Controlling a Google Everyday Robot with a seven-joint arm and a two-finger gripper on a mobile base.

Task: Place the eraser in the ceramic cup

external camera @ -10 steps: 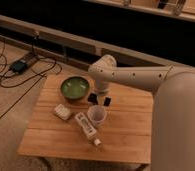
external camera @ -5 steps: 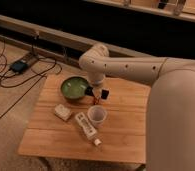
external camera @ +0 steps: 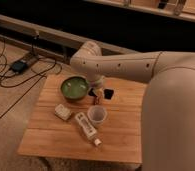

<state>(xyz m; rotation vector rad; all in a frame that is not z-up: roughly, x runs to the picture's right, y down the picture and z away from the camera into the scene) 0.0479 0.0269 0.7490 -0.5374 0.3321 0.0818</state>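
Arm hardly further left than half a second ago, elbow still above the middle of the table's far side; gripper (external camera: pixel 96 93) higher and nearer the green bowl (external camera: pixel 74 87), at its right rim. Black piece at the right is part of the gripper and moves with it. Cannot tell the gripper's finger position, below the wrist. Small red object (external camera: pixel 92 92) at the gripper's fingertips. Ceramic cup (external camera: pixel 97 115) unmoved, upright, near side of the gripper, well short of the table's near edge; interior looks pale, contents not discernible. Green bowl unmoved at far left of table, inside dark green, nothing discernible in it. Cream-coloured block (external camera: pixel 63 111) unmoved, left of the cup, near side of the bowl. White tube (external camera: pixel 86 127) lying diagonal, upper end just beside the cup's left, cap end toward the near edge; dark markings along its face, not readable. No other writing legible. Black cables and a dark box (external camera: pixel 17 65) on the floor at far left.
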